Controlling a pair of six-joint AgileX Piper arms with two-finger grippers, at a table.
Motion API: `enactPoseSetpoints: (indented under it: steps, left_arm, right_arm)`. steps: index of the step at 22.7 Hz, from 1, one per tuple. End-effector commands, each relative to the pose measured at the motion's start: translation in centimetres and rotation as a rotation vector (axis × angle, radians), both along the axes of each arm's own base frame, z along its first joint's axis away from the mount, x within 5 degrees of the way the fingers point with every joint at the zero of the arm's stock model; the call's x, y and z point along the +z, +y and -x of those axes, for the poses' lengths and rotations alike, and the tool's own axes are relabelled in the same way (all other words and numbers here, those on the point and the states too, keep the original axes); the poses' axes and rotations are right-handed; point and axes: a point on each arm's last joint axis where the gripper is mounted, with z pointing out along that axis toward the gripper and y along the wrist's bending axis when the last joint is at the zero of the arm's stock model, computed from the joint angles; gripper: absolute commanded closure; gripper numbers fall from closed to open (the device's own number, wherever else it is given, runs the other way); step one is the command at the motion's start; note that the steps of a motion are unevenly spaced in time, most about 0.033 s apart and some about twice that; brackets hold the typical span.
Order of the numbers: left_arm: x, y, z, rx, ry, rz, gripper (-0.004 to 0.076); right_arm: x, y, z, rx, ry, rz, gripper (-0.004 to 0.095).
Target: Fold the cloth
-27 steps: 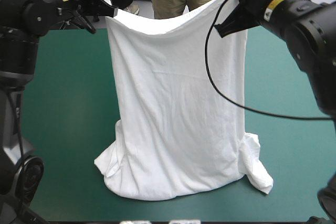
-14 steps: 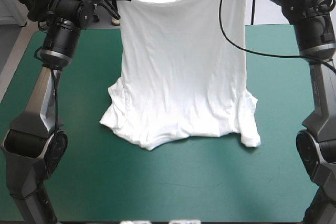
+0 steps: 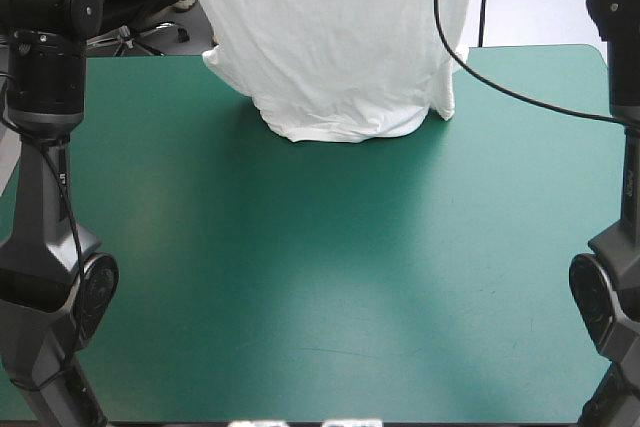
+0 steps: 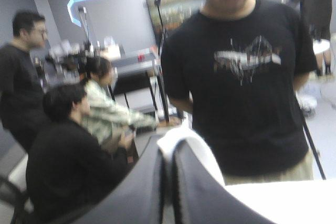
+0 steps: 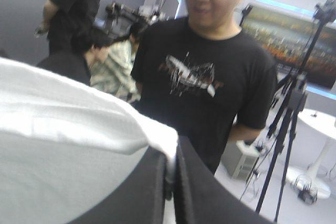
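Note:
The white T-shirt (image 3: 340,37) hangs stretched between both raised grippers, which are above the high view's top edge. Its lower end, with the sleeves, hangs down to the teal-green table (image 3: 320,277) near the far edge; whether it touches I cannot tell. In the left wrist view my left gripper (image 4: 169,142) is shut on a white fold of the T-shirt (image 4: 195,148), and more of it spreads off to one side. In the right wrist view my right gripper (image 5: 172,153) is shut on the T-shirt's (image 5: 68,129) other top corner, the cloth stretching away beside the fingers.
The left arm (image 3: 45,77) stands upright along the table's left edge, and the right arm (image 3: 622,97) along the right edge. Teal-green cover lies bare between them from the cloth's lower end to the near edge.
Both arms have risen and moved away toward the far edge. The T-shirt went up with them, and its lower end slid from the table's middle to the far edge.

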Motion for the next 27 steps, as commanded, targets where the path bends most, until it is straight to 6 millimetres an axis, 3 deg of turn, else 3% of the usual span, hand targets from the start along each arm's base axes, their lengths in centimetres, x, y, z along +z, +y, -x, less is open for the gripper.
enactPoseSetpoints:
  steps: [1,5,6,9,11,14,19,21,27]
  left_arm:
    - [-1.4,0.5,0.8,0.028,0.209,-0.003,0.0741]
    - [-6.7,0.1,-1.7,0.071,0.503,-0.078,0.0741]
    - [-9.1,-0.1,-2.5,0.076,0.599,-0.107,0.0741]
    - [-13.1,0.1,-2.4,0.074,0.752,-0.143,0.0741]
    - [-15.5,0.5,-0.8,0.068,0.839,-0.162,0.0741]
    - [-18.7,1.2,4.0,0.012,0.895,-0.130,0.0741]
    - [-22.9,2.9,11.1,0.010,1.050,-0.145,0.0741]
    - [-24.3,3.0,13.1,-0.024,1.087,-0.097,0.0741]
    - [-26.0,3.2,15.7,-0.055,1.130,-0.049,0.0741]
  right_arm:
    - [-1.4,-0.1,0.2,0.011,0.147,0.050,0.0925]
    - [-6.4,0.5,-2.3,0.035,0.421,0.095,0.0925]
    - [-8.6,0.8,-2.8,0.053,0.528,0.110,0.0925]
    - [-12.5,0.9,-2.8,0.072,0.690,0.133,0.0925]
    - [-15.2,1.0,-1.6,0.103,0.805,0.143,0.0925]
    - [-19.3,0.7,2.1,0.134,0.971,0.138,0.0925]
    - [-23.0,-0.3,8.2,0.140,1.129,0.155,0.0925]
    - [-24.1,-0.7,10.4,0.139,1.171,0.153,0.0925]
    - [-26.2,-1.4,14.2,0.103,1.221,0.112,0.0919]
